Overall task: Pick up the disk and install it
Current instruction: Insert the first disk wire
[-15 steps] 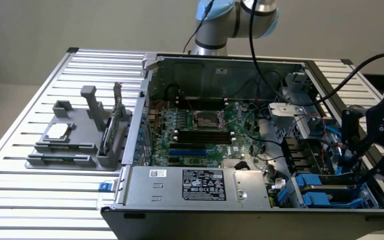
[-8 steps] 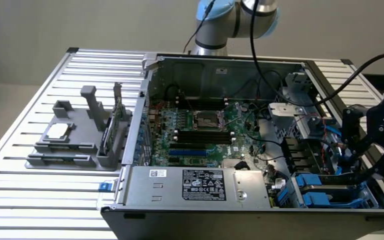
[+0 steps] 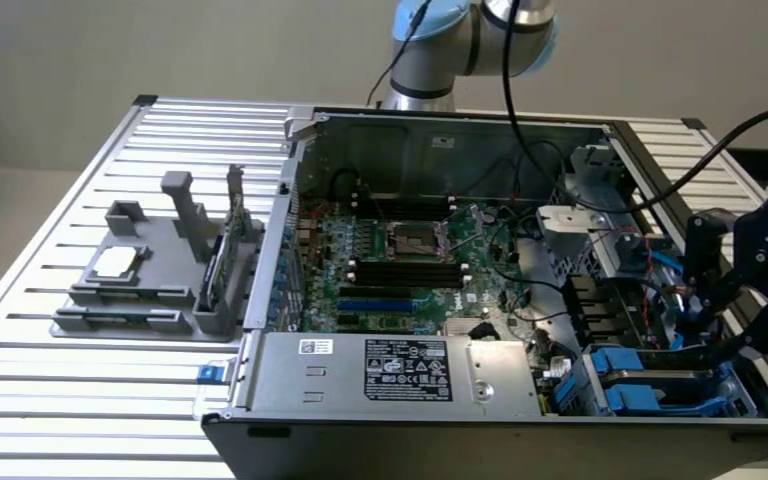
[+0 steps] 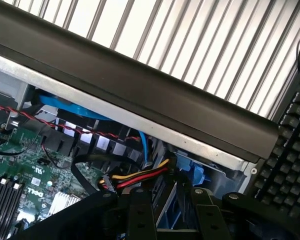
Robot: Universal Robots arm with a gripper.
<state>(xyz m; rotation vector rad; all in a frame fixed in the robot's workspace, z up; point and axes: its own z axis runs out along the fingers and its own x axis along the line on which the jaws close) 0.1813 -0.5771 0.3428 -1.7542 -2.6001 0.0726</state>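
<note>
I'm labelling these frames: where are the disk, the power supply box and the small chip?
disk (image 3: 651, 378): exterior view, silver top between blue brackets.
power supply box (image 3: 404, 370): exterior view, black label.
small chip (image 3: 115, 262): exterior view, its flat top.

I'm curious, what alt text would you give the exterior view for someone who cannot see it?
An open computer case lies on a slatted metal table, motherboard exposed. A black gripper reaches into the case at the exterior view's right, above blue-framed drive bays.

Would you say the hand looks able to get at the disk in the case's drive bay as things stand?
Probably yes: the hand hangs inside the open case right beside the disk in its blue bracket. Loose cables run close by and might snag.
</note>
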